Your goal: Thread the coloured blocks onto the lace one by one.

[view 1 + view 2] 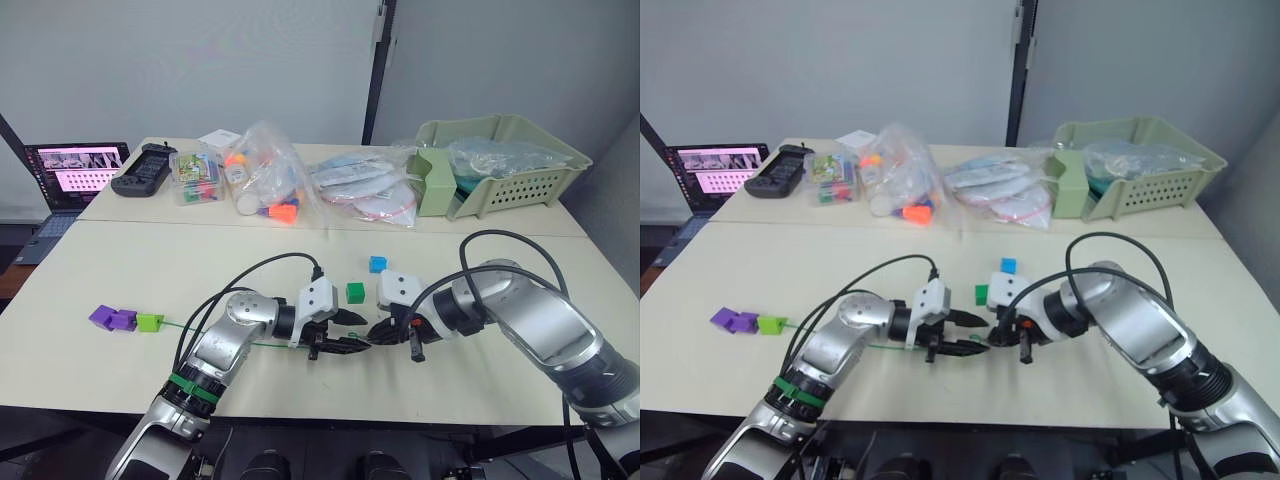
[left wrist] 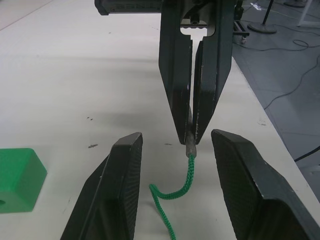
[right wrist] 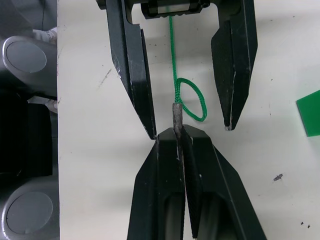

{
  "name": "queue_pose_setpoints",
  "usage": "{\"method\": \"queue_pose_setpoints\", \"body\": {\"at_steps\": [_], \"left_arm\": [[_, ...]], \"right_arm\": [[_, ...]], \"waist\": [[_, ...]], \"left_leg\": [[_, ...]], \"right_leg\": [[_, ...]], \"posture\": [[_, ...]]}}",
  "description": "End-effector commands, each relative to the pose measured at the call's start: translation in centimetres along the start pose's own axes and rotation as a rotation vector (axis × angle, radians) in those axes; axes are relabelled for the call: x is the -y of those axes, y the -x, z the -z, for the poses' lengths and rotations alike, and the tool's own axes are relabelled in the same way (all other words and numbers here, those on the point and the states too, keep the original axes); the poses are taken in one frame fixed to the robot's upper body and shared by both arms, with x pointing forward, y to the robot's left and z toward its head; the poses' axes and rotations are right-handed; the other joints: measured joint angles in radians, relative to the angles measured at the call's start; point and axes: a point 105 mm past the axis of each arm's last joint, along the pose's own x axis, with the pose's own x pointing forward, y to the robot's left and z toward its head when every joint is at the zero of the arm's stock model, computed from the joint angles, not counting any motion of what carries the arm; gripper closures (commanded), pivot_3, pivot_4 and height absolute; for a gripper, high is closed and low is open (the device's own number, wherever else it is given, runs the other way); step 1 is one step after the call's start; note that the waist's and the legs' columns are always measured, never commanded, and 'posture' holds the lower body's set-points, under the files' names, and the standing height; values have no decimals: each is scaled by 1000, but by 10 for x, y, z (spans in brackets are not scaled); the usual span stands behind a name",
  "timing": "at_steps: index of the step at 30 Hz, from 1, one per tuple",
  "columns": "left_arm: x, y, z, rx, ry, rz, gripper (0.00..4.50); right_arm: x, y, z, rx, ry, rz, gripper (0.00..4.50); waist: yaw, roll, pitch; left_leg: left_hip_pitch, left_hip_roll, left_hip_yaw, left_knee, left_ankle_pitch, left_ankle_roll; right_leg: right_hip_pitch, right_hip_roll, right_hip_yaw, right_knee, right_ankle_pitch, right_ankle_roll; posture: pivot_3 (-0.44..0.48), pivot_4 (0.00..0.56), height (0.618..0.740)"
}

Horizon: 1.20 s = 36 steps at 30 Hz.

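Grey lace tip (image 3: pixel 176 116) pinched in right gripper (image 3: pixel 180 132) jaws; left gripper (image 2: pixel 172 187) jaws spread around it.

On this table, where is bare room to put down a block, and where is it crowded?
Free: the near-left stretch between the threaded blocks and the left gripper, and the near-right table edge beyond the right gripper. Crowded: the far side, with bags and green basket, and the centre, where both grippers meet at the lace tip.

light: bright, even, overhead | shadows: soft, faint | focus: sharp | glare: none
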Motion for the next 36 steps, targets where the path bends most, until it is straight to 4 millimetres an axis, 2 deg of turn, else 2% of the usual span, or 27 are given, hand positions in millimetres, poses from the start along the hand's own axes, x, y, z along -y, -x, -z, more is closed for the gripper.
{"method": "queue_pose_setpoints", "body": {"at_steps": [1, 5, 8, 10, 27, 36], "left_arm": [[3, 0, -12, 30, -50, 12, 2228], [6, -1, -11, 26, -47, 26, 2228], [8, -1, -12, 27, -46, 43, 2901], [10, -1, -12, 24, -45, 54, 3551], [11, -1, -3, -8, -47, 48, 3551], [9, -3, -5, 3, -48, 35, 3551]], "right_arm": [[-2, 3, -2, 11, 12, -2, 4500], [-1, 4, -1, 10, 9, 2, 4500], [-1, 4, 0, 9, 6, 4, 4500], [-1, 4, 1, 7, 4, 5, 4500], [-1, 6, 1, 10, 4, 10, 4500], [-2, 6, 1, 13, 4, 8, 4500]], "waist": [[0, 0, 0], [0, 0, 0], [0, 0, 0], [0, 0, 0], [0, 0, 0], [0, 0, 0]], "left_leg": [[0, 0, 0, 0, 0, 0], [0, 0, 0, 0, 0, 0], [0, 0, 0, 0, 0, 0], [0, 0, 0, 0, 0, 0], [0, 0, 0, 0, 0, 0], [0, 0, 0, 0, 0, 0]], "right_leg": [[0, 0, 0, 0, 0, 0], [0, 0, 0, 0, 0, 0], [0, 0, 0, 0, 0, 0], [0, 0, 0, 0, 0, 0], [0, 0, 0, 0, 0, 0], [0, 0, 0, 0, 0, 0]], "posture": [[0, 150, 734], [0, 150, 734], [0, 150, 734], [0, 150, 734], [0, 150, 734], [0, 150, 734]]}}
